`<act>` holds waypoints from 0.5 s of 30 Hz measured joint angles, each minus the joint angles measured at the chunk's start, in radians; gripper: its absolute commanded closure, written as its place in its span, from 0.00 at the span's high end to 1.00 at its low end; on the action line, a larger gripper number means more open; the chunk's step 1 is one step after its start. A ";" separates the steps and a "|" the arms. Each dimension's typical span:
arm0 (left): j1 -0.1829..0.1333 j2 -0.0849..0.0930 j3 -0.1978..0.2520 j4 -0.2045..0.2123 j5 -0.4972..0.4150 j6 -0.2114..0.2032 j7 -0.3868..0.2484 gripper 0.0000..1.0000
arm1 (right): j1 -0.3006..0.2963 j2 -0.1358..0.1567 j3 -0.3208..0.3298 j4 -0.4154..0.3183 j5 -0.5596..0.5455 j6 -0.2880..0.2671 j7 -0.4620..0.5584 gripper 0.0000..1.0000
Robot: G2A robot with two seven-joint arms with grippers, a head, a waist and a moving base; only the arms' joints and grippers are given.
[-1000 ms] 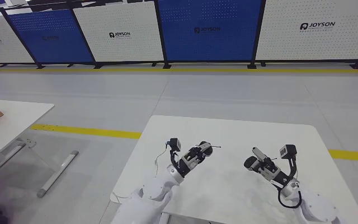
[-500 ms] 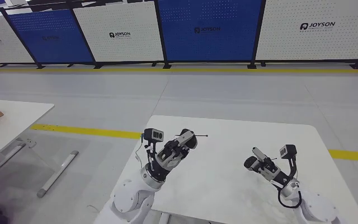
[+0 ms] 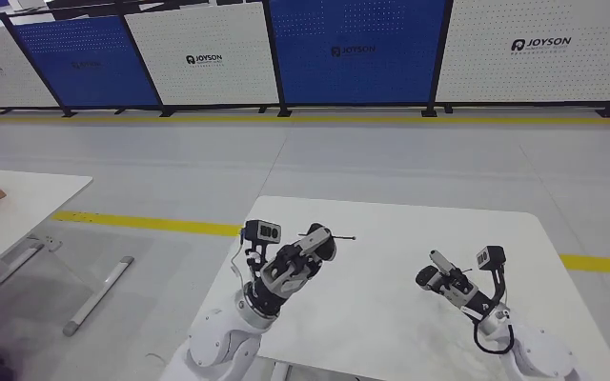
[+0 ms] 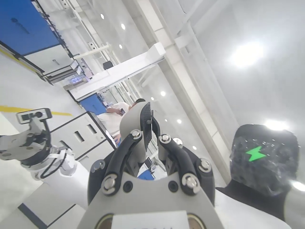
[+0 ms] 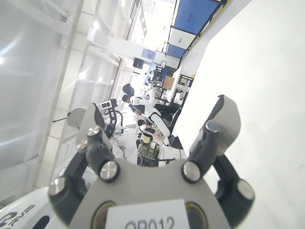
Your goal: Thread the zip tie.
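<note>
Left gripper (image 3: 322, 240) sits over the left half of the white table (image 3: 410, 214), clamped on the black zip tie (image 3: 344, 236). The thin strap pokes out both sides of the claw, longer end toward the other arm. On my left wrist feed the two fingers are pressed close together. Right gripper (image 3: 434, 267) hangs over the table's right half, well apart from the tie, jaws spread wide.
</note>
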State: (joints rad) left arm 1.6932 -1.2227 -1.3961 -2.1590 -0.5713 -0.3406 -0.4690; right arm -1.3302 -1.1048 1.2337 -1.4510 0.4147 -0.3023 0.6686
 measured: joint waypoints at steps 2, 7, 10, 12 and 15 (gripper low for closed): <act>0.011 0.000 -0.008 -0.009 0.005 0.001 0.003 0.00 | 0.000 0.000 0.000 0.000 0.000 0.000 0.000 1.00; 0.009 0.000 -0.007 -0.008 0.006 0.001 0.004 0.00 | 0.000 0.000 0.000 0.000 0.000 0.000 0.000 1.00; 0.000 0.000 -0.001 0.015 0.034 0.028 0.025 0.00 | 0.000 0.000 0.000 0.000 0.000 0.000 0.000 1.00; -0.020 -0.001 0.014 0.054 0.087 0.060 0.050 0.00 | 0.000 0.000 0.000 0.000 0.000 0.000 0.000 1.00; -0.055 -0.003 0.048 0.132 0.171 0.084 0.083 0.00 | 0.000 0.000 0.000 0.000 0.000 0.000 0.000 1.00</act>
State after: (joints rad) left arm 1.6384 -1.2256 -1.3481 -2.0268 -0.4003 -0.2567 -0.3856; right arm -1.3302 -1.1048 1.2337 -1.4510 0.4147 -0.3023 0.6687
